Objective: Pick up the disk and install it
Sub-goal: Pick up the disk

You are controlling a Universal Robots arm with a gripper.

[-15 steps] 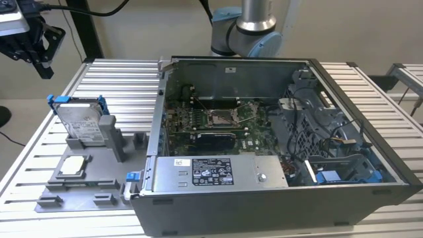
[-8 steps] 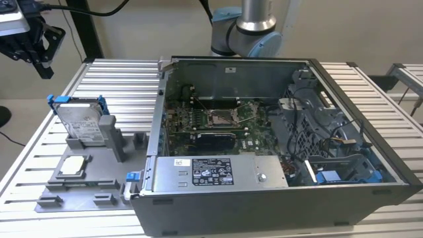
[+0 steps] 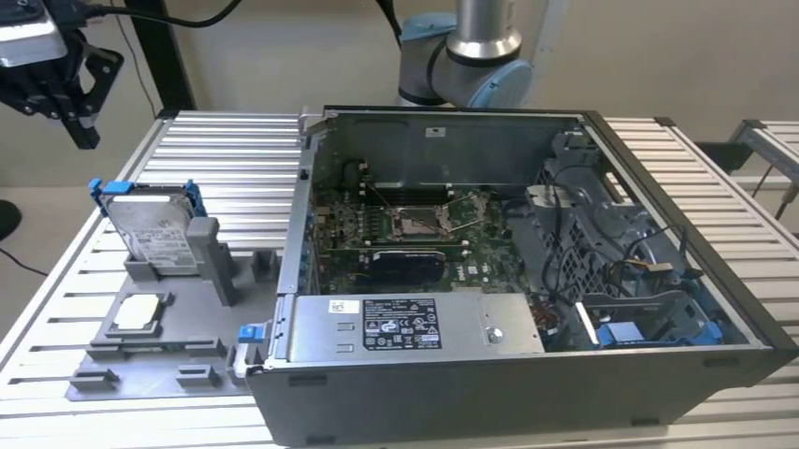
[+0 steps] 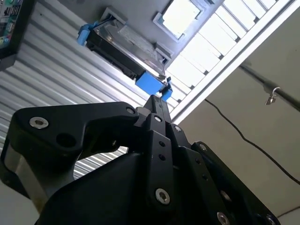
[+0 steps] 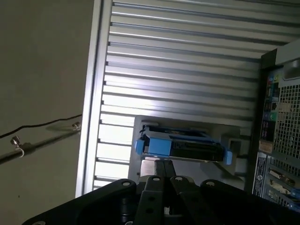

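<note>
A ribbed metal table (image 3: 225,140) carries a grey holder tray (image 3: 144,363) and, beside it, an open computer case (image 3: 500,393).

Claw (image 3: 84,137) held high, pointing down, fingers (image 4: 158,117) closed together, empty.

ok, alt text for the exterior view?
The end effector hangs high at the exterior view's left, apart from the blue-framed disk standing upright in a grey holder on the slatted table beside an open computer case.
</note>
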